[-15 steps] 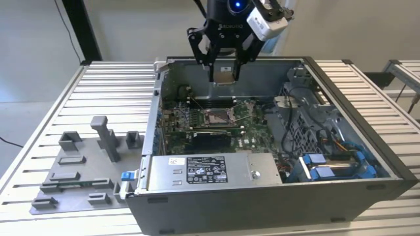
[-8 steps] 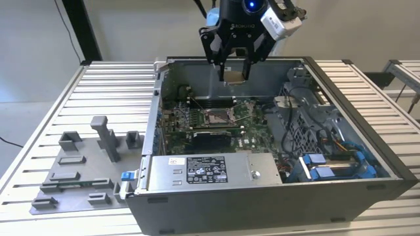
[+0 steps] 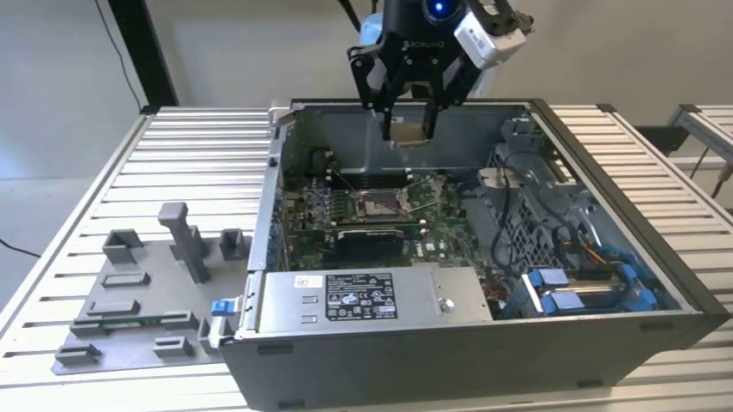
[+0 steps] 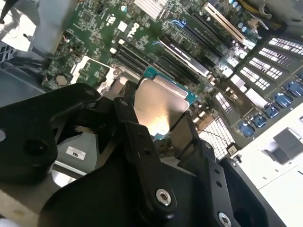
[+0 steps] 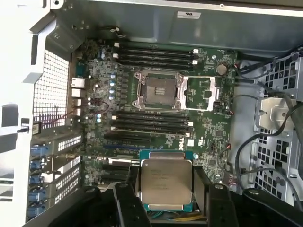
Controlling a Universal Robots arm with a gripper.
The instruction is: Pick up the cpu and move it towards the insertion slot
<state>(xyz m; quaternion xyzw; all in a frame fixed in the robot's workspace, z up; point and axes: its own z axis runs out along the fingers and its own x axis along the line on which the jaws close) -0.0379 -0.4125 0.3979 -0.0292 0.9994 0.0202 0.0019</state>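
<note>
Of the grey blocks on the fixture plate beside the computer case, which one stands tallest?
The upright post near the middle of the fixture plate, in the exterior view. It rises well above the squat blocks around it, which sit low on the plate.

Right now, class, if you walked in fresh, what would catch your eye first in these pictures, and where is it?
First, the gripper hanging above the open computer case in the exterior view, shut on the cpu, whose silver top gleams in both wrist views. Next, the insertion slot, a shiny metal frame with a brownish centre amid the green motherboard, lying empty below the held chip.
</note>
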